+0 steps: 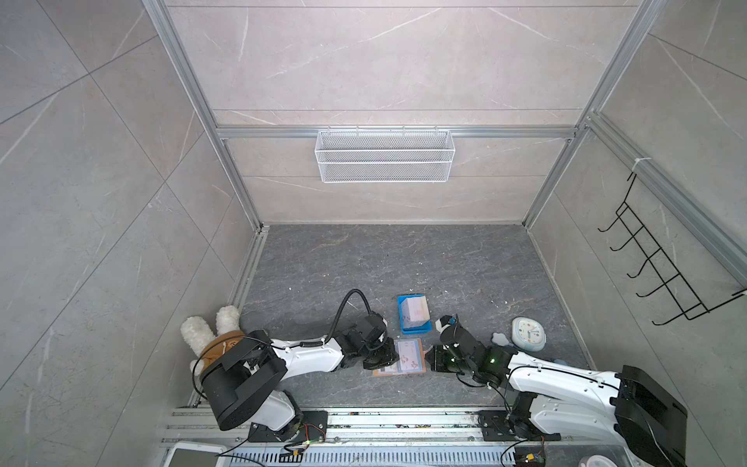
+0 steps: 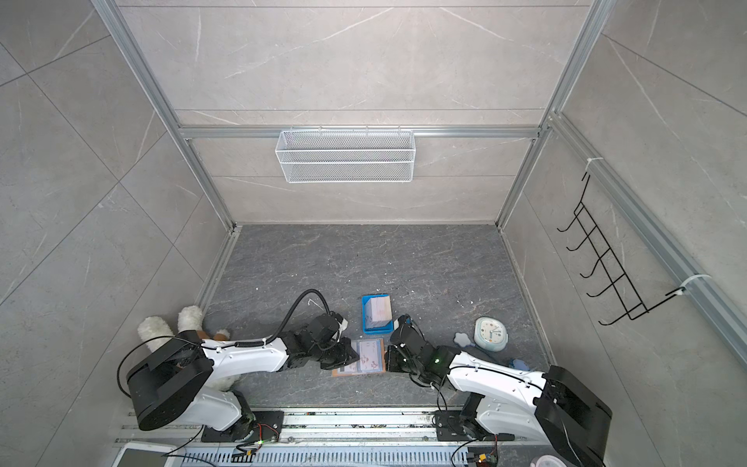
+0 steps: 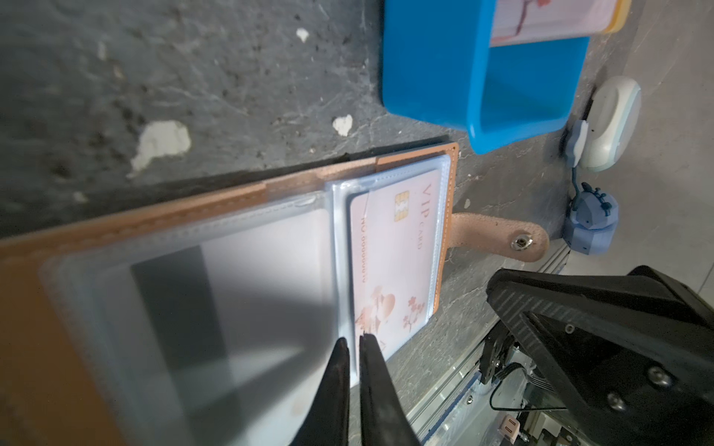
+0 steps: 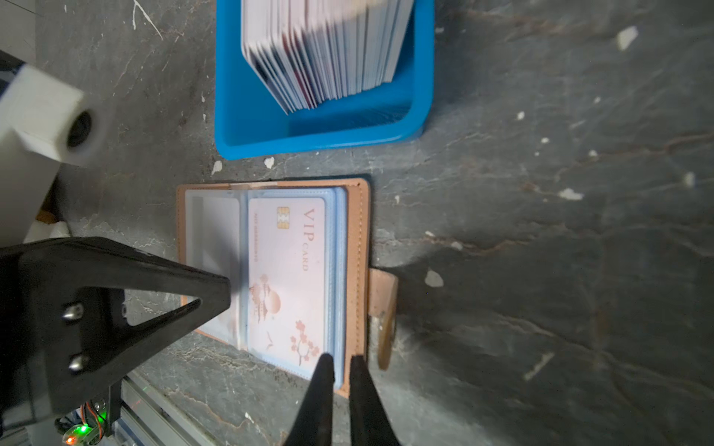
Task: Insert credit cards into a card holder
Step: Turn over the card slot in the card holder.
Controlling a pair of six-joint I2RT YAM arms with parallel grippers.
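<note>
On the tabletop (image 1: 364, 263), open card holder (image 1: 409, 359) between left pincer (image 3: 353, 340) and right pincer (image 4: 341, 361), both nearly pressed together.

We see a blue tray (image 1: 416, 330) mid-tabletop (image 1: 364, 258). From it, a white plush toy (image 1: 202, 331) sits at nine o'clock, a pale clock (image 1: 528, 331) at three, and a wire basket (image 1: 384, 155) at twelve.

Tan-orange leather-like folding card holder (image 4: 360, 239), pale stitching along its border, with bluish clear plastic sleeves (image 4: 336, 270). Pale pink plastic credit card (image 4: 286, 262): gold chip, pink-red lettering, blossom and mountain motifs. Bright blue plastic tray (image 4: 239, 127) holding white-edged stacked cards (image 4: 328, 58). Dark grey stone-patterned worktop (image 4: 541, 173), lighter veins, white flecks. White fluffy plush toy (image 1: 198, 329) with a brown patch.
</note>
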